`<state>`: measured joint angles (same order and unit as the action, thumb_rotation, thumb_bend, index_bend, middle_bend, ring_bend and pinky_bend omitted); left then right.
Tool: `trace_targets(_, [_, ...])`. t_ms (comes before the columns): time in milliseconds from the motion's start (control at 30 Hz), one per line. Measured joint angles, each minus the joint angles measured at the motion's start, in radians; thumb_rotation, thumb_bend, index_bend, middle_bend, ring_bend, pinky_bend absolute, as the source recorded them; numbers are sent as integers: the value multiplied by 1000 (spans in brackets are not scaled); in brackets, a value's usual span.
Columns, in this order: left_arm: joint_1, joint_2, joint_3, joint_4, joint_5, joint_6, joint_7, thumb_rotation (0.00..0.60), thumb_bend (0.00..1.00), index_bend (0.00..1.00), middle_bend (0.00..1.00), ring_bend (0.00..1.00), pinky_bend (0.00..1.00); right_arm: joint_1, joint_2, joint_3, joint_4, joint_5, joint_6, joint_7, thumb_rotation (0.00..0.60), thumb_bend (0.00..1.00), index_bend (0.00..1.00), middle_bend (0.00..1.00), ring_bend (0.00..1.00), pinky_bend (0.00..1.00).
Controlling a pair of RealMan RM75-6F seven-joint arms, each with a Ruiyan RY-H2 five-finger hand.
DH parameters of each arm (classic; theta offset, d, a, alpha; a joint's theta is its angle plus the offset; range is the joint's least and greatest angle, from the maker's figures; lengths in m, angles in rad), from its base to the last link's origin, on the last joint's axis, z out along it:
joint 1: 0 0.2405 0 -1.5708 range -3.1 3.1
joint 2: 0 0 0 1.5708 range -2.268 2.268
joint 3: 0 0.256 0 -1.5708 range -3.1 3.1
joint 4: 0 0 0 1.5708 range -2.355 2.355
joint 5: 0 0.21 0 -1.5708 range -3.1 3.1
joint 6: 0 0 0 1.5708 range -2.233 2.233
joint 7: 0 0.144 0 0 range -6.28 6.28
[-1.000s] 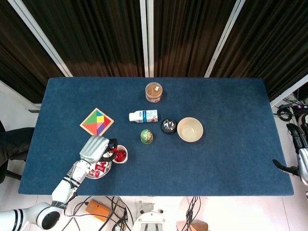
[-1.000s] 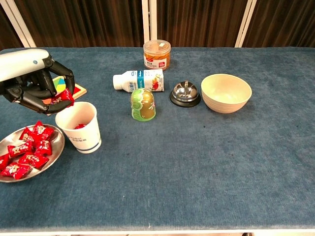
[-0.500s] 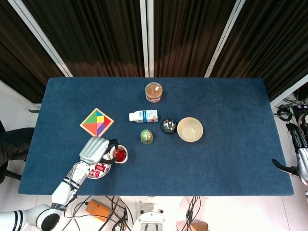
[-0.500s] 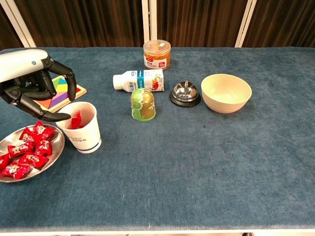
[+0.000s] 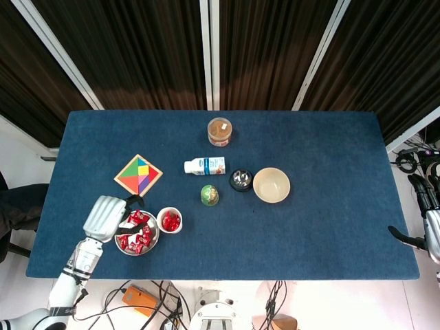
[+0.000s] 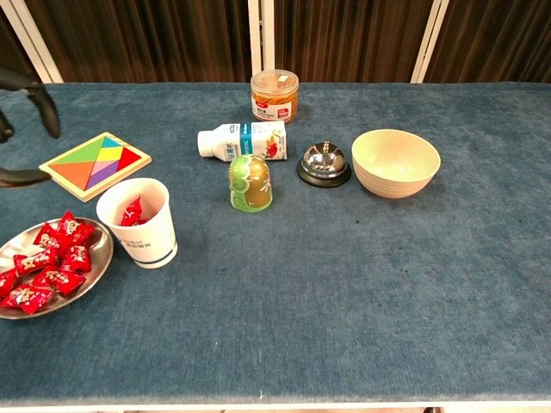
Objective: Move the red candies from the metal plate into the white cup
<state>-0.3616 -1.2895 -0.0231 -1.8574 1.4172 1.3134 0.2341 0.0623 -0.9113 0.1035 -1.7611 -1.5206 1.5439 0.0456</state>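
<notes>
Left hand (image 5: 104, 218) now empty, fingers apart, withdrawn from white cup (image 6: 138, 222) to lower left, beside metal plate (image 6: 96, 262). Red candies (image 6: 47, 262) remain for transfer. Right hand (image 5: 421, 234): empty, open.

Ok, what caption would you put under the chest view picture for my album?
Red candies wait on the metal plate beside the white cup, some already inside.

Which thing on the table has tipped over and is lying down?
The white milk bottle. It lies on its side, while the cup, jar and bowl stand upright.
</notes>
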Motion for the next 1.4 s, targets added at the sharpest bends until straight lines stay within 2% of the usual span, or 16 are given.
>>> trace_targets(200, [57,28,91,52,15,-3,-9,600,183,456,1000,965,895,6,-4,-1,-1,-9,-6,0,600,216,0,138,2,123])
trace_targets(333, [76,4,111,96,11,-14,52,600,174,456,1000,964,895,10,-6,-3,-3,-16,-9,-5,600,215,0,138,2,123])
trace_targets(633, [99,-75,119,147,-29,-50,141,600,139,457,1000,964,896,8,-3,-4,-2,-12,-8,-4,600,216,0,138,2,123])
trace_targets(967, [107,-114,101,185,-84,-63,233,600,139,466,1000,964,896,6,-3,-6,-1,-9,-9,-4,600,215,0,139,2,123])
trace_targets(1200, [107,-125,85,197,-120,-85,235,600,151,471,1000,965,895,10,-5,-6,-4,-8,-14,-9,600,215,0,138,2,123])
trace_targets(1400, [98,-132,76,211,-132,-112,221,600,206,493,1000,964,896,11,-4,-5,-7,-6,-16,-13,600,216,0,138,3,123])
